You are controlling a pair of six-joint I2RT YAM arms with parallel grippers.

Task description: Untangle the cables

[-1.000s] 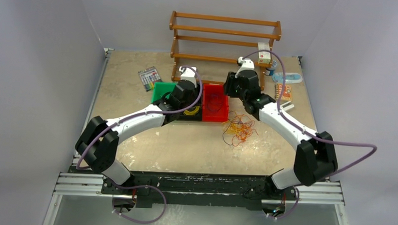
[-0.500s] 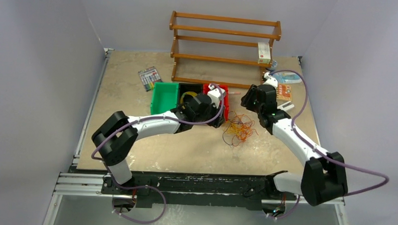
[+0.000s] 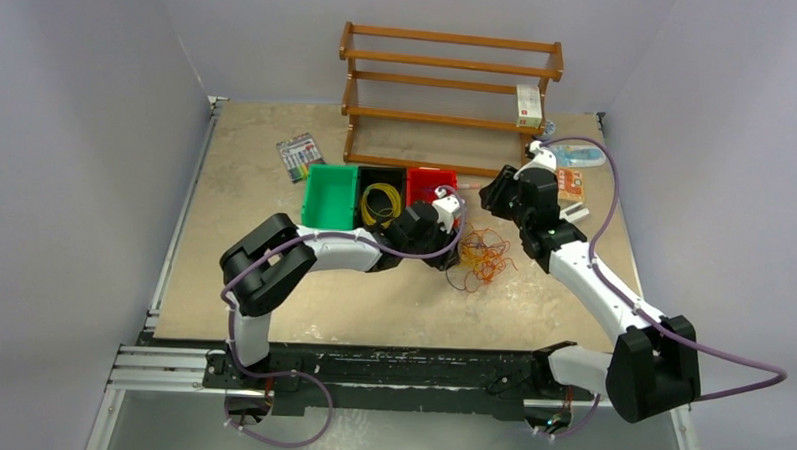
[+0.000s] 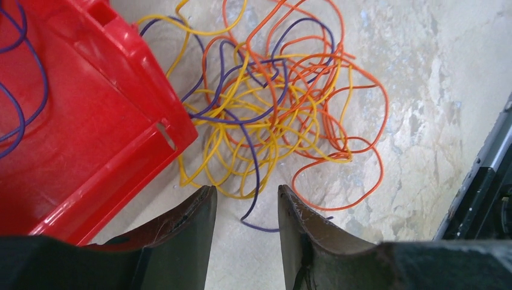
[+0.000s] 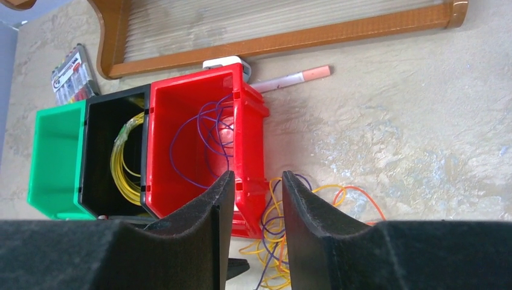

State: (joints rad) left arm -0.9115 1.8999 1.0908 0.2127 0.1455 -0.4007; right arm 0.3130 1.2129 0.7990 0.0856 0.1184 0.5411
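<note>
**Three bins in a row:** green bin [image 5: 37,158]; black bin [image 5: 96,158] with a yellow cable coil [image 5: 122,164]; red bin [image 5: 159,151] with purple cables [image 5: 208,136]. One orange-yellow-purple cable tangle [image 4: 272,103] lies on the desk [image 3: 236,189], just beside the red bin. Left tool [image 4: 246,193] and right tool [image 5: 256,176]: jaws parted, gripping nothing.

The left arm [image 3: 324,244] was extended forward and to the right, with its elbow folded back near the base. The left gripper [image 4: 244,199] was pointed downward, its jaws parted by a narrow gap with nothing between them. The right arm [image 3: 593,282] was extended forward and inward to the left. The right gripper [image 5: 253,181] was likewise set partly open and empty.
</note>
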